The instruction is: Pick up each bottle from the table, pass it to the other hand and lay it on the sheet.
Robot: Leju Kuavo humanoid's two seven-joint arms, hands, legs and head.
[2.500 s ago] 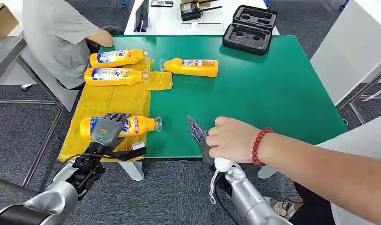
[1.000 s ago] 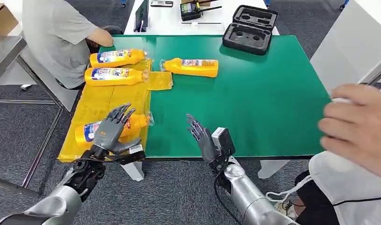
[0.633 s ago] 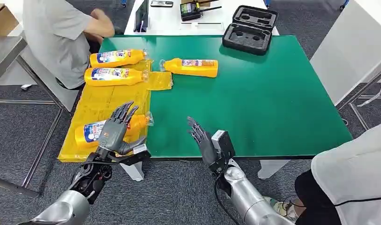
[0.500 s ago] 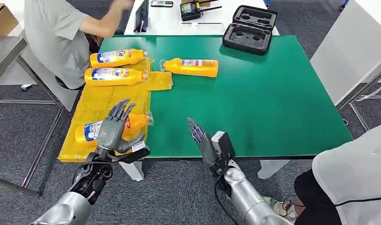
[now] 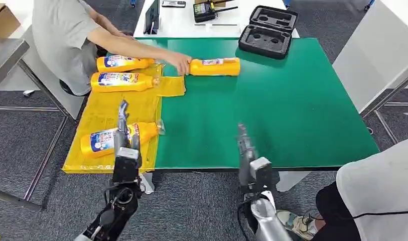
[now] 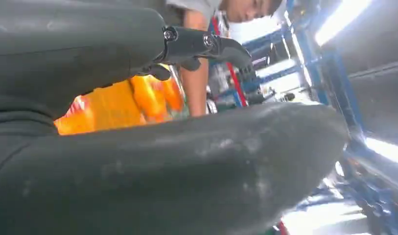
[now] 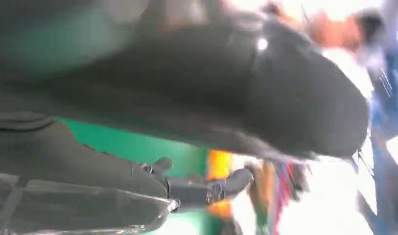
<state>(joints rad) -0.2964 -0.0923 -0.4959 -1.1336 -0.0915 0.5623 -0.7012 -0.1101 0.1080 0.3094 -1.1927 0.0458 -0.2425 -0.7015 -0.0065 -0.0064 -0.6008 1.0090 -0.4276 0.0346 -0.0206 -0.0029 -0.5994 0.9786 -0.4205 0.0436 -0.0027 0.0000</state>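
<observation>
Both hands, left hand and right hand, have turned edge-on, empty with fingers straight, while a person's hand shifts the top-centre bottle, so no pickup yet.

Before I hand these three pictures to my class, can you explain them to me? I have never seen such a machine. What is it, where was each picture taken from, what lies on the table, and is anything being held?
It is a two-legged humanoid robot with two silver arms. The wide picture comes from a camera high on its body, looking down; the other two, blurry ones, come from cameras at its wrists, close behind each hand. The left hand and right hand hover at the near edge of the green table, both holding nothing. Three yellow bottles lie on the yellow sheet: the far bottle, the middle bottle and the near bottle. A seated person's hand grips a fourth bottle lying on the bare green. An open black case sits at the far edge.
</observation>
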